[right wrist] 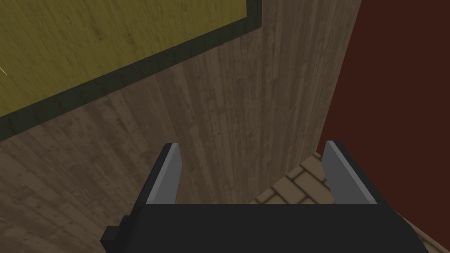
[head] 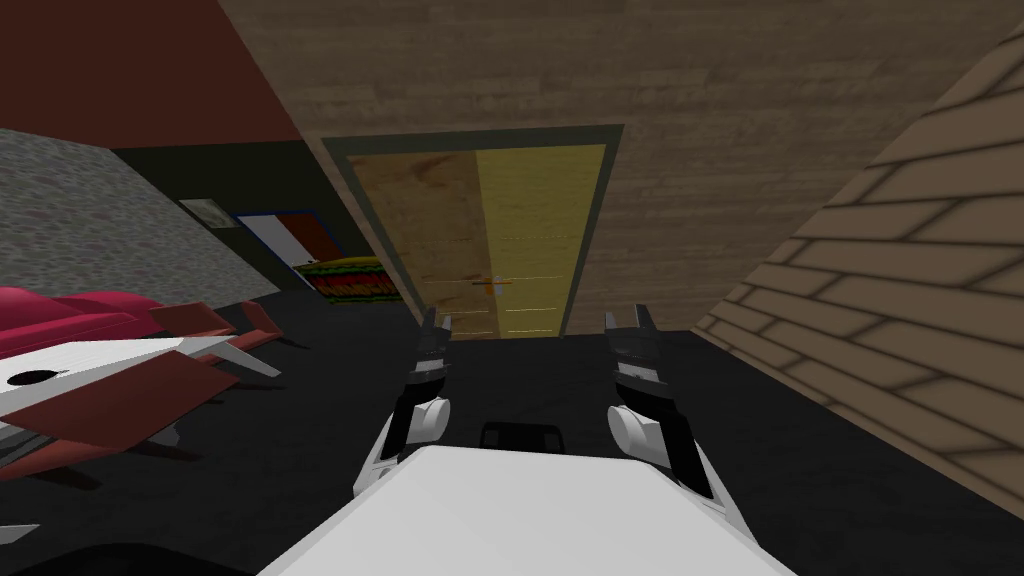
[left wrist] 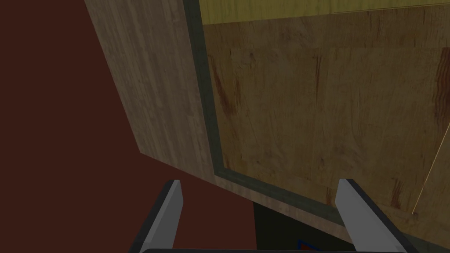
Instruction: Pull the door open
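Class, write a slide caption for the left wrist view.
Open left gripper faces the brown door panel and its dark frame.

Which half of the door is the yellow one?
The right half: it is plain yellow all the way down. The left half is mottled brown with a wood grain.

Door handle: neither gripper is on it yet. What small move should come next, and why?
Probably ease the left gripper forward toward the handle: it is open, short of the door, and nearer the handle than the right gripper.
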`<state>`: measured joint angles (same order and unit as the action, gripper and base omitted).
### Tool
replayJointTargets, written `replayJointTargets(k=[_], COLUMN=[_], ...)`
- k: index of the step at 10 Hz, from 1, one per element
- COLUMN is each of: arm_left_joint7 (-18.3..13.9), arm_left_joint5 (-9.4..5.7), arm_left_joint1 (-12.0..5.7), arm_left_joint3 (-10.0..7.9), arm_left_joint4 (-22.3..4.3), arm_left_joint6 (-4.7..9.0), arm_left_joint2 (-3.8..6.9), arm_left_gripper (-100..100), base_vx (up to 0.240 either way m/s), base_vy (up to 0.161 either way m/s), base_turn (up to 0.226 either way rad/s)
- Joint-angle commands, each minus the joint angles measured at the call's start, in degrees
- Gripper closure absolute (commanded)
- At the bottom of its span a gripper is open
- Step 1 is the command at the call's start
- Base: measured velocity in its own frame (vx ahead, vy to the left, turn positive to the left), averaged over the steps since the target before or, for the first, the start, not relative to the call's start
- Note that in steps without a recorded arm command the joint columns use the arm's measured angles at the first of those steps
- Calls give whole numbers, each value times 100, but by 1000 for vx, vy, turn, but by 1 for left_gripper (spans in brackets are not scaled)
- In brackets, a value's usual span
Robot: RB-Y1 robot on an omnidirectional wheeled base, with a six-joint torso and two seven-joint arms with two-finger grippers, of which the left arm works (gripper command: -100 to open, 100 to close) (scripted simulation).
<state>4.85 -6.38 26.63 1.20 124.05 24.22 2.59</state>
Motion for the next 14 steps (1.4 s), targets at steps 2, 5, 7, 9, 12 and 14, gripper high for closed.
replayJointTargets(k=[2,5,7,9,12,14], arm_left_joint7=[-62,-117,-176,-217,-280,-344], arm_left_joint5=[-19,-37,-56,-69,-89,-109], arm_left_joint1=[-133,-270,-416,-518,-674,-833], arm_left_joint3=[-67,-131,-199,-247,-320,-395], arm_left_joint4=[-313,-619,-943,-1172,-1518,-1874], arm_left_joint6=[-67,-114,-163,-198,-251,-305], arm_left_joint2=[92,170,247,297,372,444], arm_left_gripper=[-100,-100,-100,-100,-100,-100], base_vx=[119,110,135,120,88,140], base_vy=[27,13,26,20,24,29], base_turn=[-45,-32,-58,-38,-37,-53])
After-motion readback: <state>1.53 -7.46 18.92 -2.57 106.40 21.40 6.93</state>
